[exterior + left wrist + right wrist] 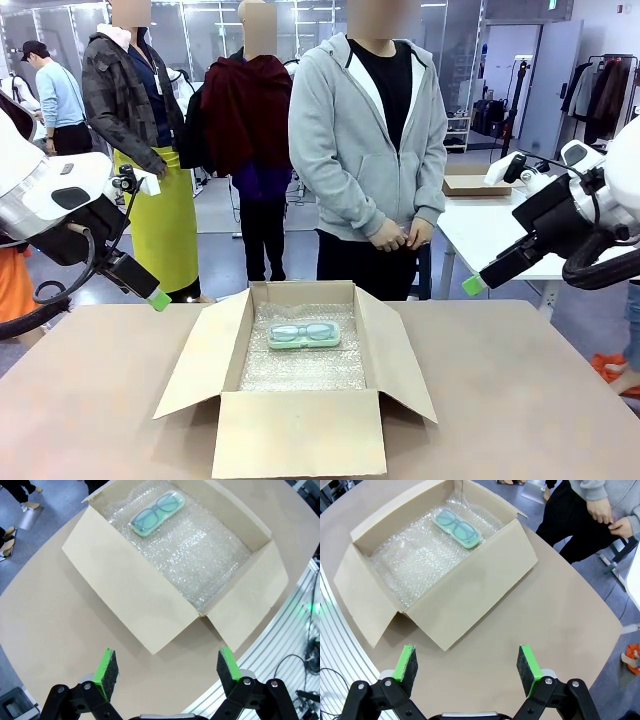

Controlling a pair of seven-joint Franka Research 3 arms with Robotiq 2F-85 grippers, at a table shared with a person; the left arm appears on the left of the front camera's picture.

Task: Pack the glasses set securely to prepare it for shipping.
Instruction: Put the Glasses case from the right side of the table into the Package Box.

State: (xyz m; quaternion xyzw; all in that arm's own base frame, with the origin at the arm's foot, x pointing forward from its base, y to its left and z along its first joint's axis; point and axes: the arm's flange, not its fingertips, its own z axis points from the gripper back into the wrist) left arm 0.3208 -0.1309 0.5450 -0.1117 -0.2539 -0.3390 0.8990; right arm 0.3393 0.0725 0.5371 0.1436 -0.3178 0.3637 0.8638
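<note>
A mint green translucent glasses case [304, 335] lies flat on bubble wrap at the far end of an open cardboard box [300, 440]; the case also shows in the left wrist view [157, 513] and the right wrist view [457, 527]. My left gripper [167, 670] hangs open above the table, left of the box, nothing between its fingers; its green pad tip [158, 299] shows in the front view. My right gripper [467, 666] is open too, held above the table right of the box, with its green pad tip [473, 285] showing in the front view.
The box [125, 590] has all its flaps folded outward, with bubble wrap [417, 555] lining its floor. A person in a grey hoodie [365, 130] stands at the far side, hands [400, 235] clasped. The tan table [520, 400] has free room on both sides of the box.
</note>
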